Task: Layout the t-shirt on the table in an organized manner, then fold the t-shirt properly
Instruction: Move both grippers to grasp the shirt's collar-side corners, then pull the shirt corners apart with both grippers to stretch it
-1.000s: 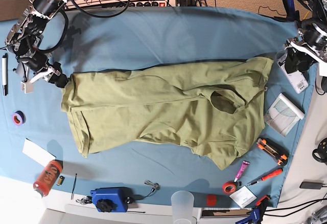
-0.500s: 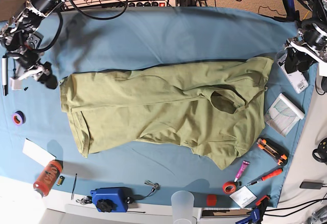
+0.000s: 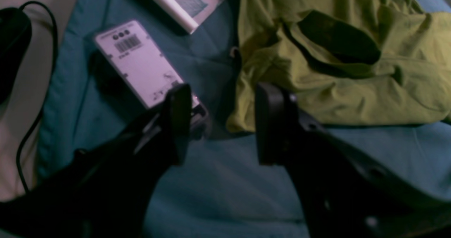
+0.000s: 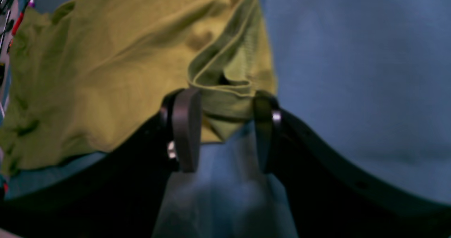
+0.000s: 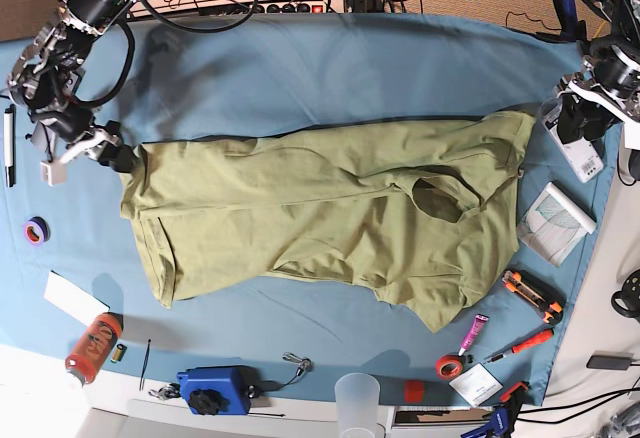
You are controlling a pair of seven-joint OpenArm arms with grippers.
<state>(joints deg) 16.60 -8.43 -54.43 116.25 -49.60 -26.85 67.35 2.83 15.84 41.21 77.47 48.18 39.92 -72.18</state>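
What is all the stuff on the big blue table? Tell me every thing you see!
t-shirt: one, olive green, spread across the middle of the table
table: one, light-blue cover
spray can: one, red, near left corner
tape roll: one, purple, left edge
blue device: one, near edge
plastic cup: one, clear, near edge
red tape roll: one, near right
pink tube: one, near right
orange tools: two, right side
booklet: one, white and green, right side
white box: one, barcode label, beside left gripper
left gripper: black, open, above shirt corner
right gripper: black, open, straddling shirt hem
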